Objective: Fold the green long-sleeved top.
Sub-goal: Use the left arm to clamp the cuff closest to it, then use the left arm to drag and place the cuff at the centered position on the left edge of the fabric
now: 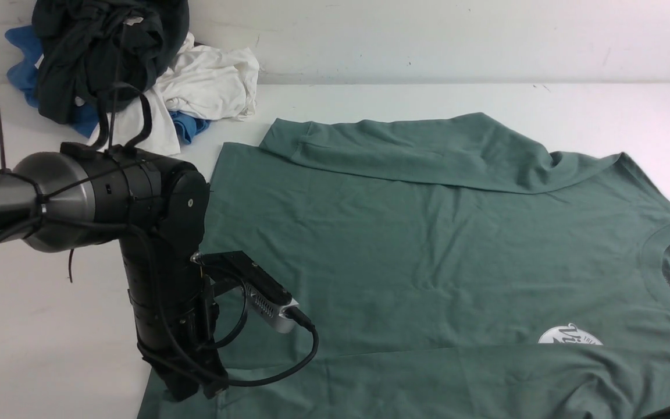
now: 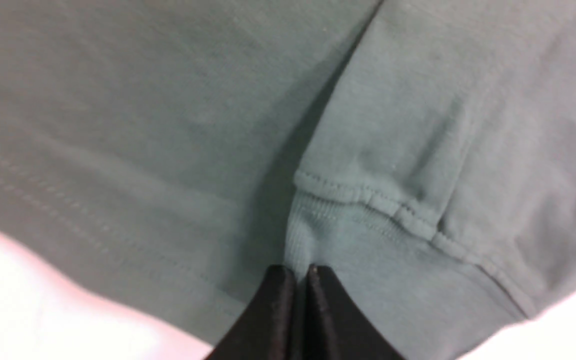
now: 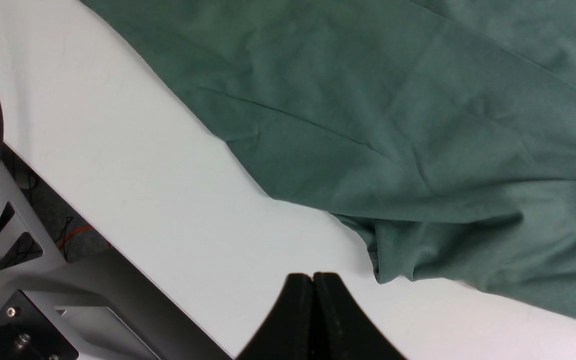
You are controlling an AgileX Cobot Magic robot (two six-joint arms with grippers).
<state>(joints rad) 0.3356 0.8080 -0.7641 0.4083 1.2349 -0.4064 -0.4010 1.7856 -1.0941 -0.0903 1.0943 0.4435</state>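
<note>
Left: clamps left gripper (image 2: 296, 274) jaws on the ribbed cuff (image 2: 348, 235) of the green long-sleeved top (image 1: 428, 244), spread across the counter (image 1: 50, 326), collar toward the right. Right: holds right gripper (image 3: 313, 276) jaws together, empty, above bare counter just beside the top's edge.

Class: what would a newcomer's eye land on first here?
The green long-sleeved top spreads across the white table. At its near left corner the left gripper is shut on its ribbed cuff. A heap of dark, white and blue clothes sits at the far left.
</note>
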